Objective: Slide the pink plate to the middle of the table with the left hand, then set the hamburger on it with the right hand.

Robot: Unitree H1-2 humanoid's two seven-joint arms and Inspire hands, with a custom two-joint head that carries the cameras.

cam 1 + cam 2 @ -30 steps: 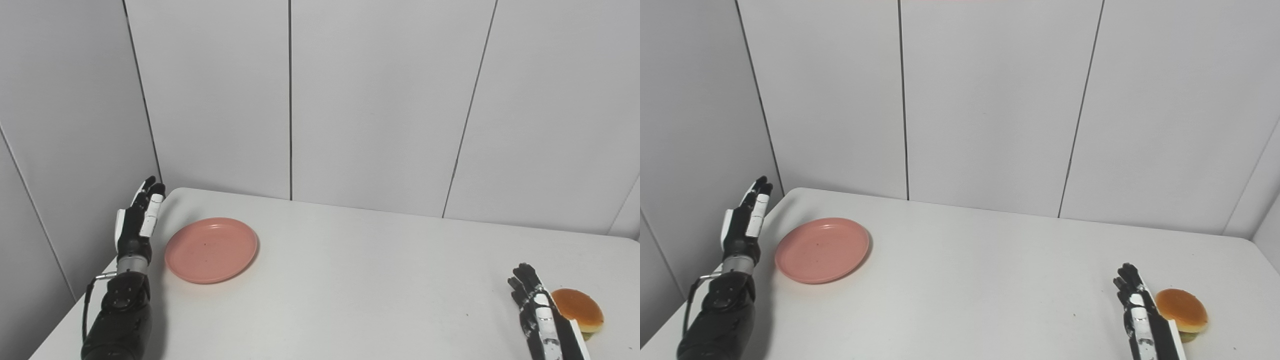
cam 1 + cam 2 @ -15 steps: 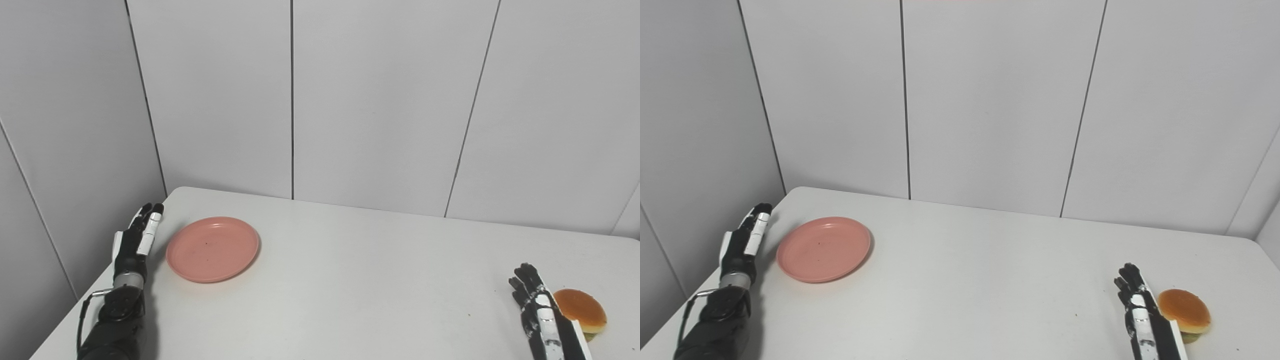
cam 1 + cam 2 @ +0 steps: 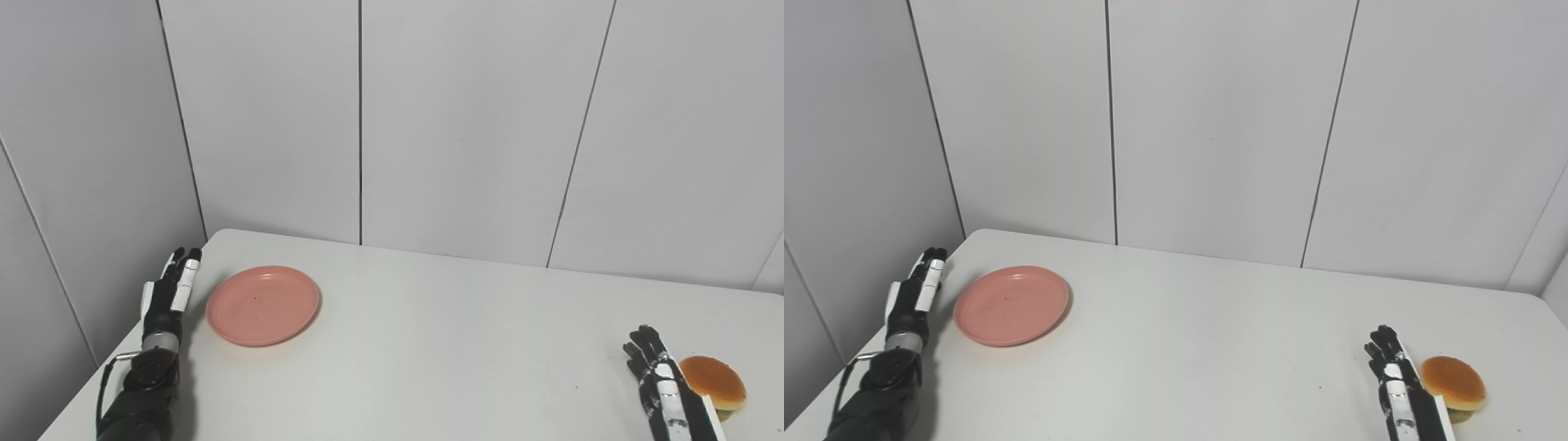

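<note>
Waiting low by the near edge, my right hand (image 3: 664, 392) has its fingers straight and apart, empty, the hamburger (image 3: 713, 383) just to its right. Farther off, my left hand (image 3: 165, 291), fingers extended and holding nothing, has dropped toward the surface (image 3: 429, 343); the pink plate (image 3: 263, 304) lies just right of it, unmoved.

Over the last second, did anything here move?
The left hand came down from above the table to sit low beside the pink plate, open, holding nothing. The plate, the hamburger and the open right hand stayed put. The camera shifted slightly.
</note>
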